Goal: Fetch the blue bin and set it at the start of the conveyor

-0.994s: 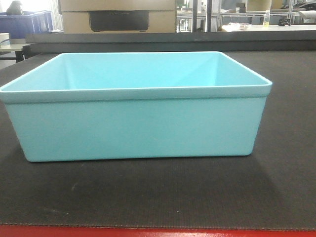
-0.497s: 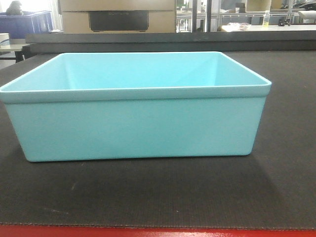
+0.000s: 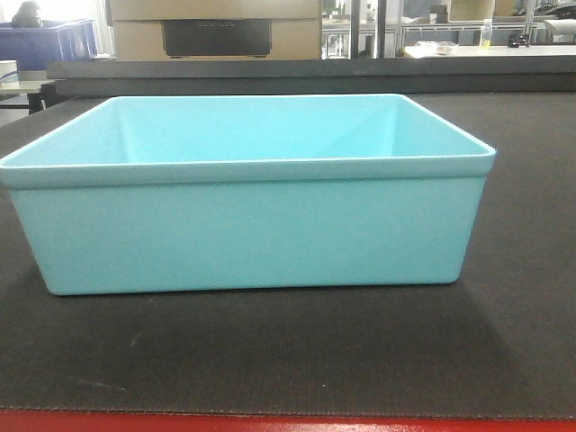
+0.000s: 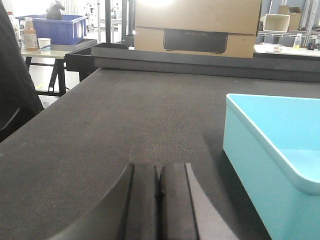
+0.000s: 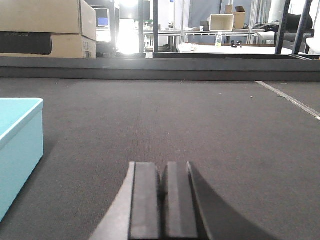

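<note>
The dark grey conveyor belt (image 3: 297, 360) fills the room in front of me, with a red strip (image 3: 288, 423) along its near edge. The blue bin (image 3: 247, 229) stands flat and upright on it, empty, so I judge the placing is done. The left gripper (image 4: 158, 200) and the right gripper (image 5: 164, 200) lie low beside it, one on each side, pads pressed together, holding nothing. Far behind stand cardboard boxes (image 3: 216, 27).
</note>
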`<state>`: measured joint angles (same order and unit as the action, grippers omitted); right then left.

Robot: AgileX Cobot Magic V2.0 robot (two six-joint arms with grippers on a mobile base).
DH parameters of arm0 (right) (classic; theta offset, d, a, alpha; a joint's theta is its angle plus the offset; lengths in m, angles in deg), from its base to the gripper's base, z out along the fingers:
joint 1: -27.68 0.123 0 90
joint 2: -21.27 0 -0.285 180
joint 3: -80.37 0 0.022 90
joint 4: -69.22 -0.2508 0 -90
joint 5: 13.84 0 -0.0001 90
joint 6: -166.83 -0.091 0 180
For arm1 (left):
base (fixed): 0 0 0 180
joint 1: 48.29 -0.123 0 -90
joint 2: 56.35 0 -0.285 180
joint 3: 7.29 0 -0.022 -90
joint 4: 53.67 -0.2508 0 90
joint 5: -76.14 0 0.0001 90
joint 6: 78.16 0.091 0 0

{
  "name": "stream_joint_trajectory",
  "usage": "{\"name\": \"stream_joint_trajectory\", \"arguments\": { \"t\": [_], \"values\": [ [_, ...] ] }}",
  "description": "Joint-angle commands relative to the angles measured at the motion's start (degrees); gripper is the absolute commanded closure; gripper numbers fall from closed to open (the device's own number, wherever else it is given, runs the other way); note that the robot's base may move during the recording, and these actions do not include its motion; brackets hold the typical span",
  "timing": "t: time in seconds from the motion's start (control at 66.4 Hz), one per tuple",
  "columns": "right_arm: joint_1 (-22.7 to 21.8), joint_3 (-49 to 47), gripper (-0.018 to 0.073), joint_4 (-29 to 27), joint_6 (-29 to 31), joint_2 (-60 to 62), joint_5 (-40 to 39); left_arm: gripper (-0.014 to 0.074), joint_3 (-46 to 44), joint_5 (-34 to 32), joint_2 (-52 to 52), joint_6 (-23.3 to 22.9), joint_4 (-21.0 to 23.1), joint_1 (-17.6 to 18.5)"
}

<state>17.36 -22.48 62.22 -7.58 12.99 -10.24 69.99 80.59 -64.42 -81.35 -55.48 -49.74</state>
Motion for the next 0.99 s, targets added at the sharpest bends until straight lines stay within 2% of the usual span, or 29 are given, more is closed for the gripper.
{"name": "stream_joint_trajectory", "arguments": {
  "t": [0.0, 0.979],
  "values": [
    [-0.3, 0.1, 0.0721, 0.2, 0.6, 0.5, -0.7, 0.0707, -0.1, -0.9, 0.3, -0.1, 0.3, 0.0],
    [-0.3, 0.1, 0.0721, 0.2, 0.6, 0.5, -0.7, 0.0707, -0.1, -0.9, 0.3, -0.1, 0.3, 0.0]
  ]
}}
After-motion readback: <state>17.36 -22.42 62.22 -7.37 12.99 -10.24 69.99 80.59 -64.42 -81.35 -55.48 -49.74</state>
